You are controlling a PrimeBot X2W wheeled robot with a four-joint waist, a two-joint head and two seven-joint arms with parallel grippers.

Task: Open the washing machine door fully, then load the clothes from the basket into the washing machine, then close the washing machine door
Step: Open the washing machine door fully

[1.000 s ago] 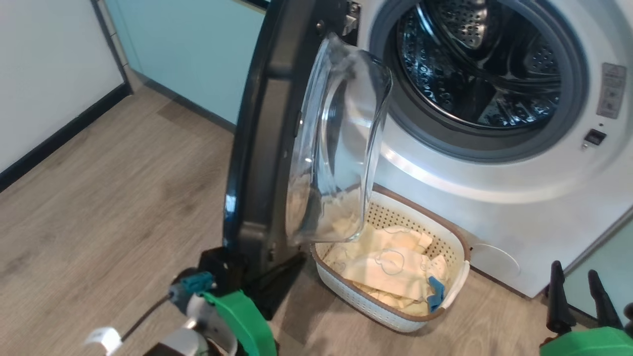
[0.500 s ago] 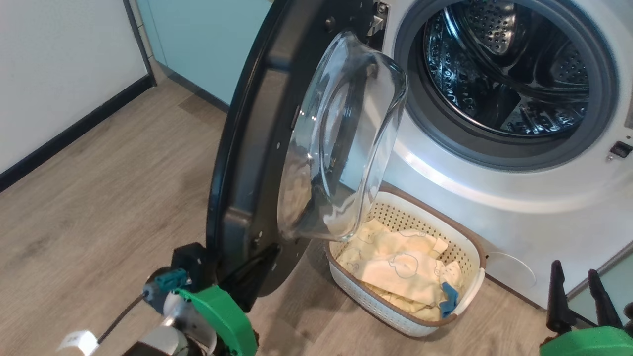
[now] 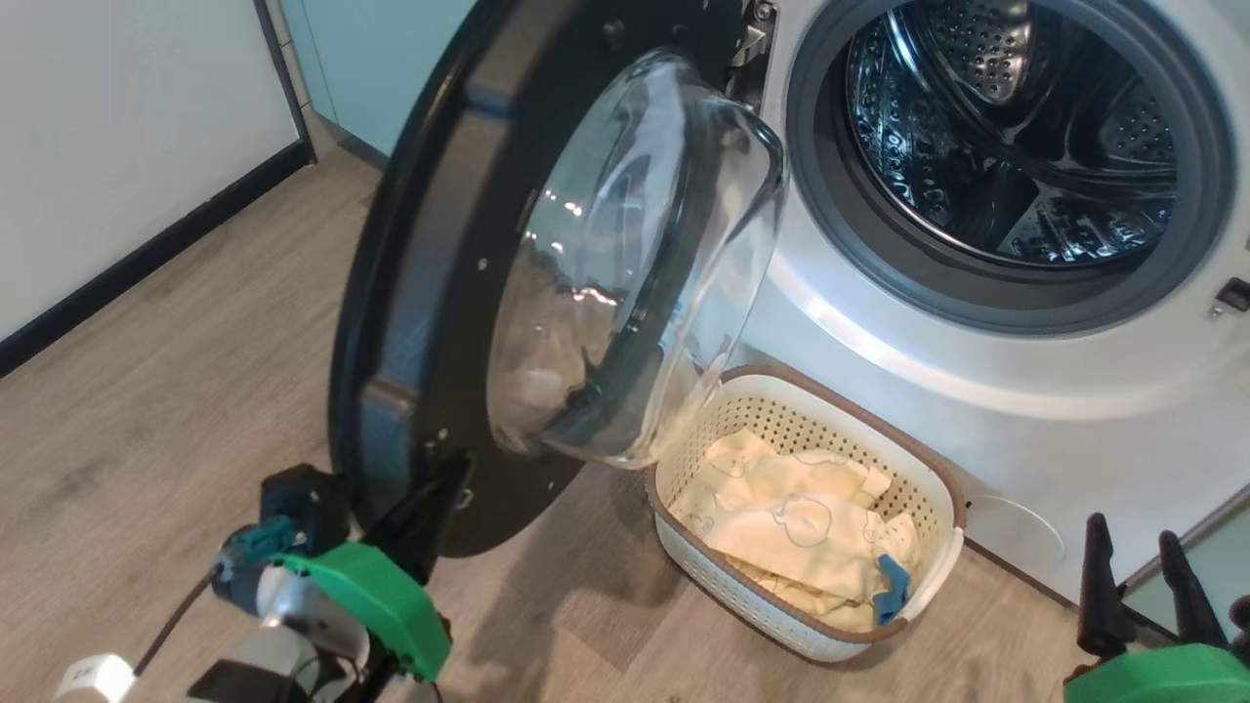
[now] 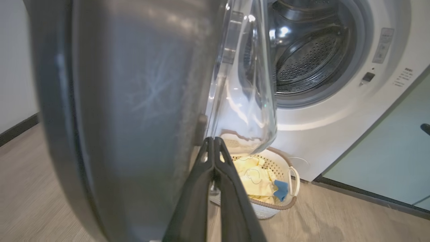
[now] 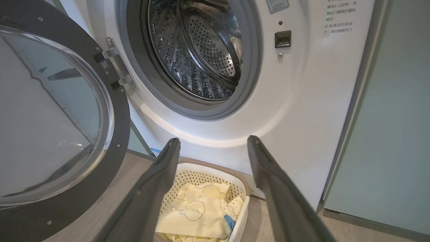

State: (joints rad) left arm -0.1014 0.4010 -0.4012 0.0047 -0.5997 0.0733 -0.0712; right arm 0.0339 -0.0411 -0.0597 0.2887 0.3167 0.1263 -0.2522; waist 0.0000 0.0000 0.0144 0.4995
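Down at the lower inside edge of the washing machine door (image 3: pixel 439 293), the left hand (image 4: pixel 212 144) is pinched shut on nothing, fingers against the inner face. The door's on its left side, so I'd guess a leftward push comes next. Right hand (image 3: pixel 1133 547) is spread wide, empty, well apart. The basket (image 3: pixel 742 600), on the floor by the washing machine (image 3: pixel 977 391), holds the clothes (image 3: pixel 791 527); the drum (image 3: pixel 1016 146) looks empty.
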